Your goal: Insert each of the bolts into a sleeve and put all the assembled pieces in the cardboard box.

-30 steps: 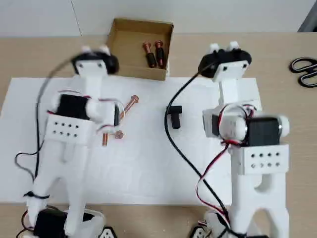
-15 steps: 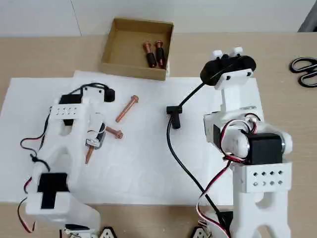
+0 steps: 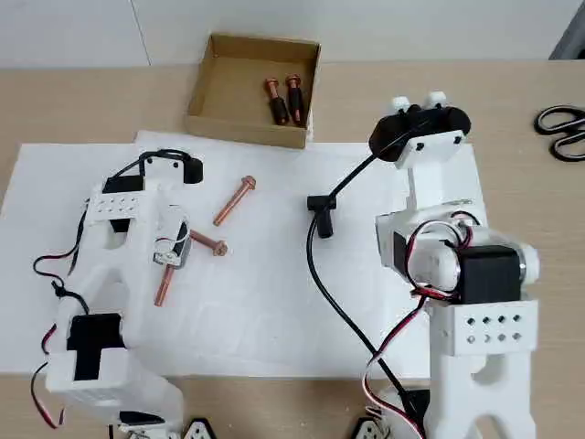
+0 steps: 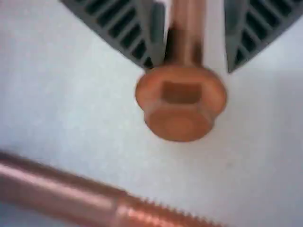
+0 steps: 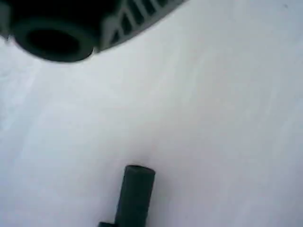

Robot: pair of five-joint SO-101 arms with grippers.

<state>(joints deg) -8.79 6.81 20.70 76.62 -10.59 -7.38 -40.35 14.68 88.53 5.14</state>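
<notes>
Copper-coloured and short, the bolt (image 4: 181, 101) you want lies on the white sheet (image 3: 265, 311) with its shank between the fingers of your left end effector (image 4: 191, 62). That end effector is open, with a gap showing on one side of the shank. Close slowly and squarely just behind the head, so the bolt does not roll or skid away.

A second bolt (image 4: 71, 194) lies just beside the head. Lift straight up so you don't drag it along. A third bolt (image 3: 235, 200) lies farther toward the middle, apart from both.

Beyond the sheet, the cardboard box (image 3: 212, 91) on the counter (image 3: 512, 82) already holds two assembled pieces (image 3: 284, 99).

Farther right, a black sleeve (image 3: 325, 224) lies on the sheet near your right end effector (image 5: 135, 19). You cannot tell whether that one is open or closed. Bring the bolt's threaded end in line with the sleeve's bore before you push.
</notes>
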